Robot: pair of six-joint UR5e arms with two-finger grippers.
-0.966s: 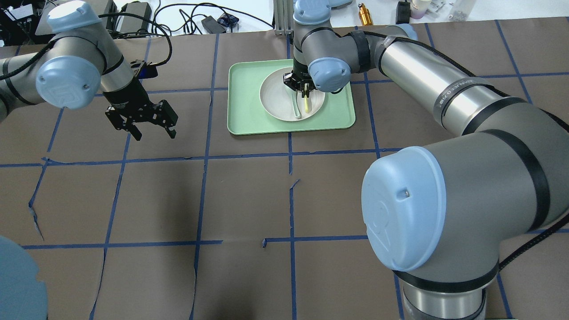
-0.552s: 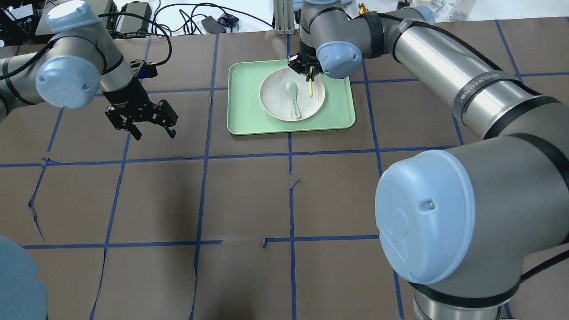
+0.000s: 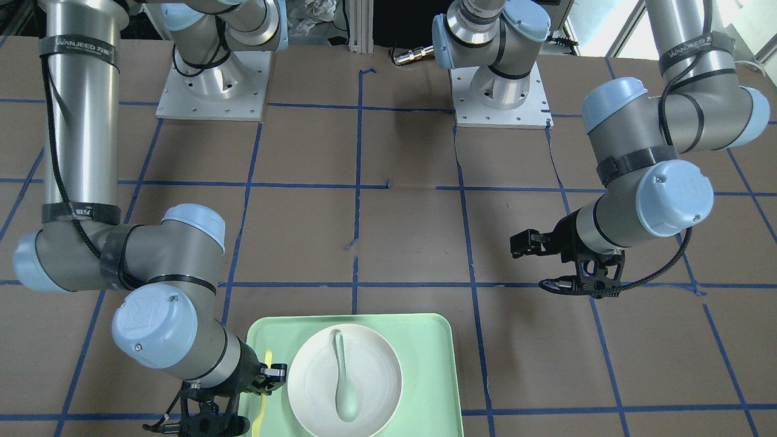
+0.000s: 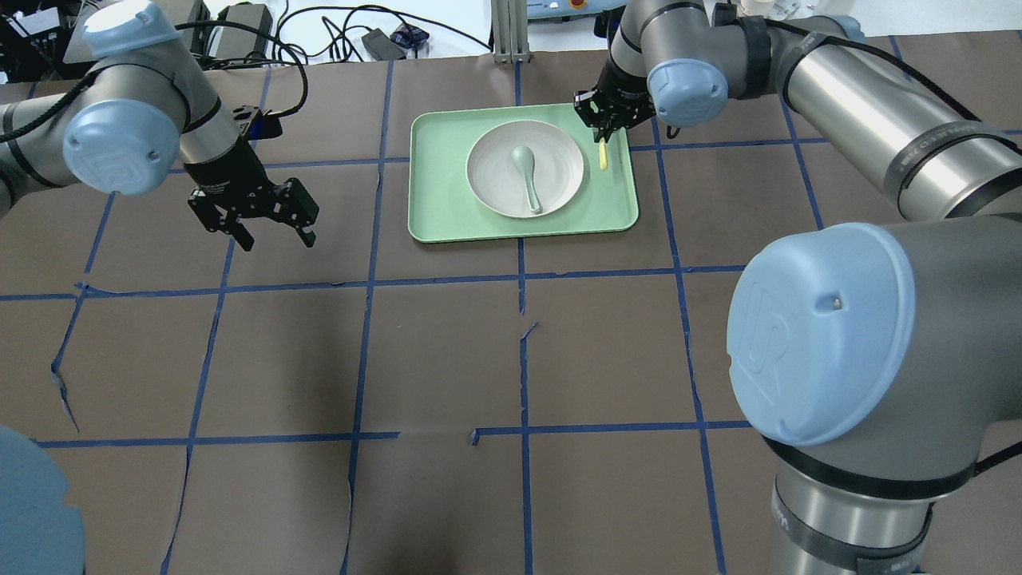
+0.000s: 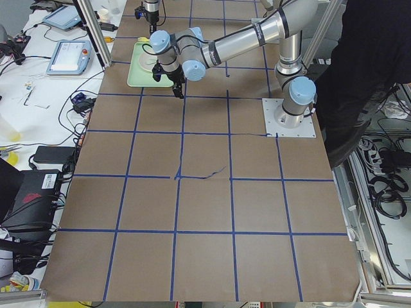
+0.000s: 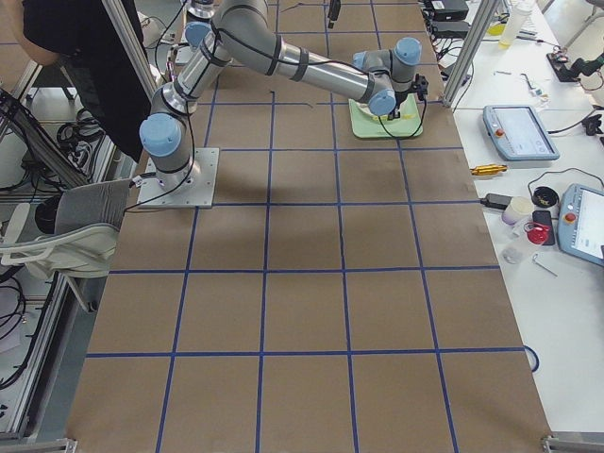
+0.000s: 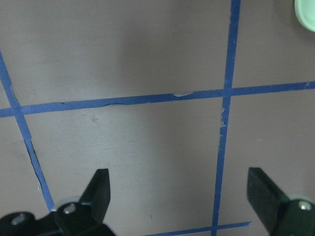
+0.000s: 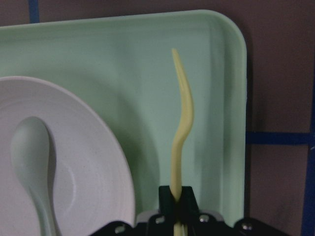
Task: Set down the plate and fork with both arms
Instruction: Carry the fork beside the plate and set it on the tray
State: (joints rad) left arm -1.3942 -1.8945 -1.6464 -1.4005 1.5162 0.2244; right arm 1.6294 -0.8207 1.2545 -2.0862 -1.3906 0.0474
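Note:
The white plate (image 4: pixel 491 172) sits in the mint-green tray (image 4: pixel 439 204) at the table's far middle, with a pale grey-green spoon (image 4: pixel 528 177) lying in it. My right gripper (image 4: pixel 604 121) is shut on the handle of the yellow fork (image 4: pixel 603 156). It holds the fork over the tray's strip between the plate and the tray's right rim. The right wrist view shows the fork (image 8: pixel 180 132) pinched in my gripper (image 8: pixel 178 204), beside the plate (image 8: pixel 83 162). My left gripper (image 4: pixel 271 231) is open and empty over bare table, left of the tray. The left wrist view shows its fingers (image 7: pixel 98 189) wide apart.
The table is covered in brown paper with blue tape lines. Cables and small devices lie beyond the far edge (image 4: pixel 375 40). The front-facing view shows the tray (image 3: pixel 428 340), the plate (image 3: pixel 373 370) and both arm bases (image 3: pixel 212 85).
My right gripper has carried the fork off the plate, up and to the right, to over the tray's right strip. The spoon stays in the plate. The left arm has not moved.

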